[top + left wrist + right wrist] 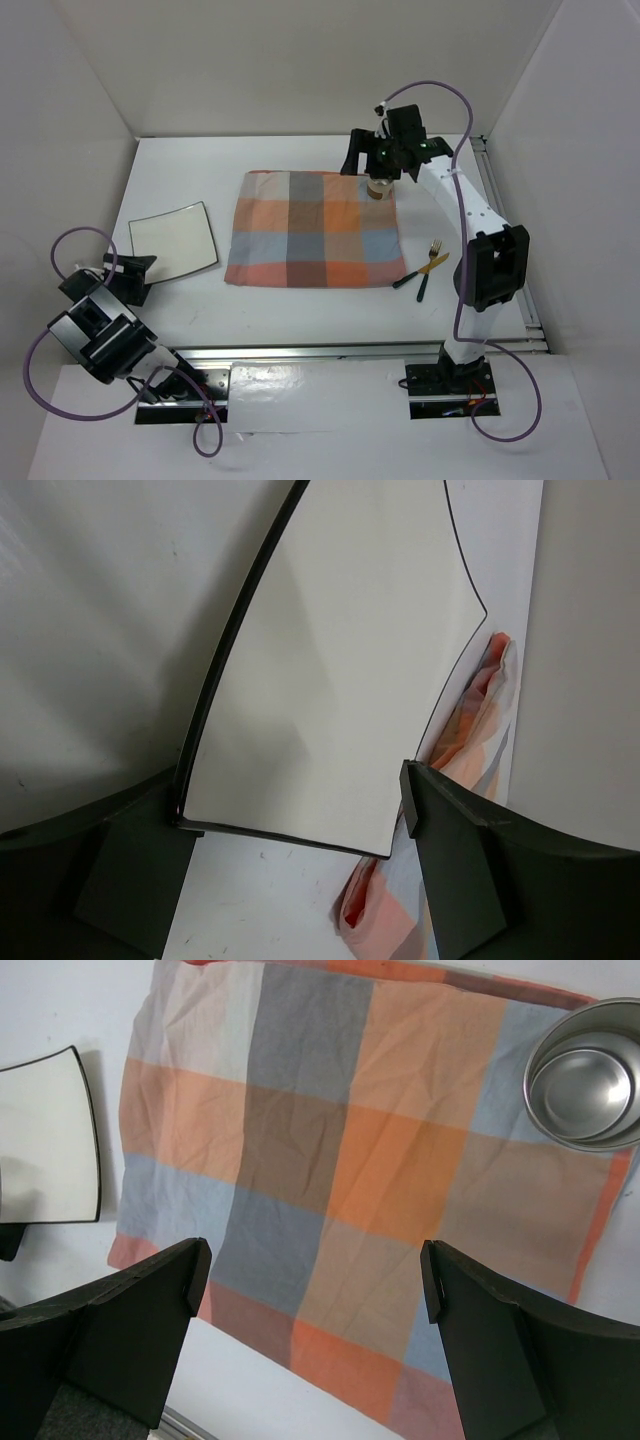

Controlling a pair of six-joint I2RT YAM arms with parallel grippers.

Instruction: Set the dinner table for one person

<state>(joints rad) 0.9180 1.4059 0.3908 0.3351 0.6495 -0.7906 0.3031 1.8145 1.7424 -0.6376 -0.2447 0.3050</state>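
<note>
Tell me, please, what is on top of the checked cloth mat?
A round metal cup stands on the mat, at its far right corner, seemingly empty. In the top view the right end effector partly covers the cup.

Large flat white dinner table (300, 310), rail along near edge.

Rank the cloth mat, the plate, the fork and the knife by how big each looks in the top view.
1. cloth mat, by far the largest.
2. plate, clearly smaller than the mat.
3. fork and knife: both thin and about equally long, lying crossed, so I will not rank one above the other.
</note>
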